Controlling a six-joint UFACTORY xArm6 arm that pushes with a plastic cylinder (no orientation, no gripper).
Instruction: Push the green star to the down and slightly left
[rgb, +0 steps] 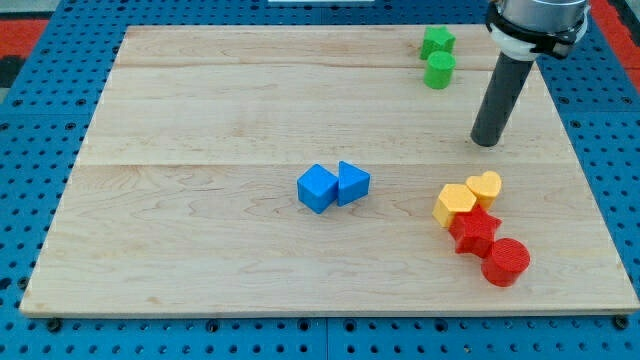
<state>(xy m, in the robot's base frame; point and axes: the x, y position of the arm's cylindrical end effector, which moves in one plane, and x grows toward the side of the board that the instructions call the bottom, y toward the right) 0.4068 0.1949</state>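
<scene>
The green star (436, 42) lies near the view's top right of the wooden board (200, 120). A green cylinder (439, 70) sits just below it, touching or nearly touching it. My tip (486, 141) rests on the board below and to the right of both green blocks, clearly apart from them. The dark rod rises from the tip toward the view's top right.
A blue cube (317, 188) and a blue triangular block (352, 183) sit together at mid-board. At lower right cluster a yellow hexagon (455, 204), a yellow heart (485, 187), a red star (475, 231) and a red cylinder (505, 262).
</scene>
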